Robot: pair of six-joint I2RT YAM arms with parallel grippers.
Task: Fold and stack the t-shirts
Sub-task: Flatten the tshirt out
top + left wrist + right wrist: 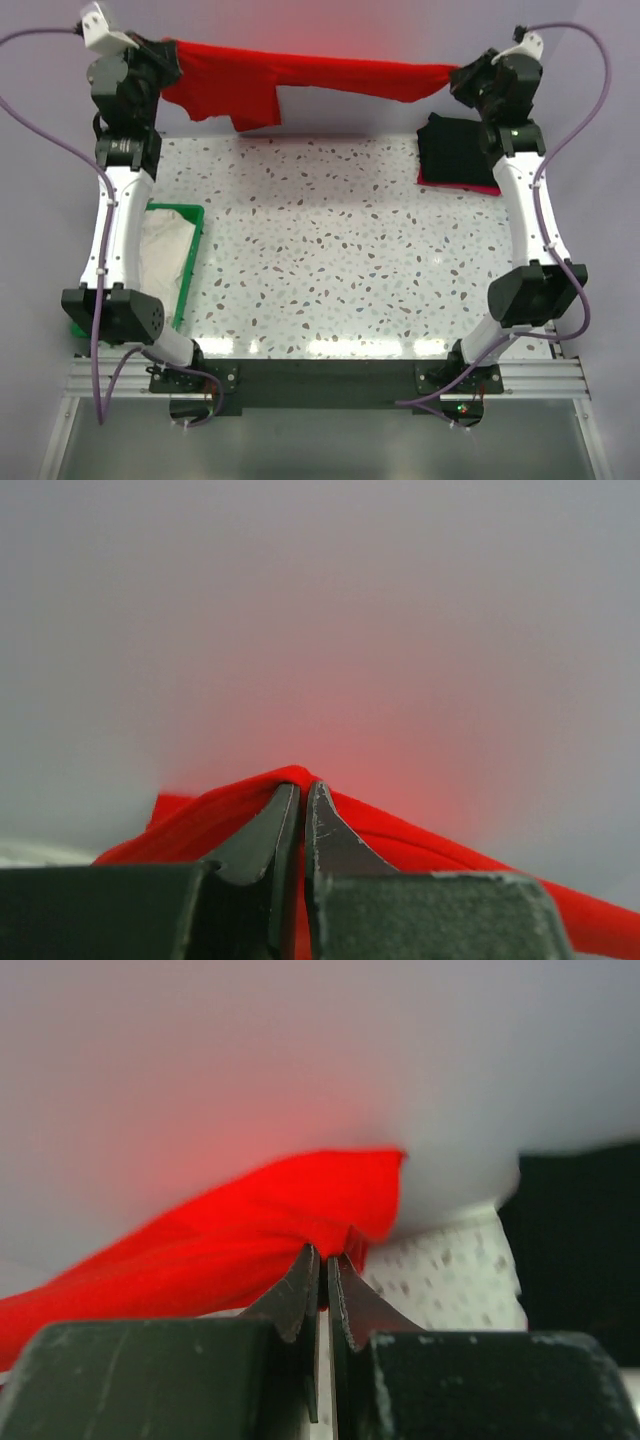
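Left claw (303,790) and right claw (325,1257) tight on opposite ends of red t-shirt (330,76) above far edge of table (320,250)

**Table** (330,260), seen in front of me: a white top speckled with dark grey flecks. Bright patches of reflected light (340,347) lie along its near edge. Just nearer to me than that edge, an aluminium rail frame (545,378) carries a black plate (330,385), followed by a dull grey metal sheet (320,445). Beyond the table's far, left and right sides I see a plain lilac-grey backdrop (610,150), tinted reddish above the far edge.
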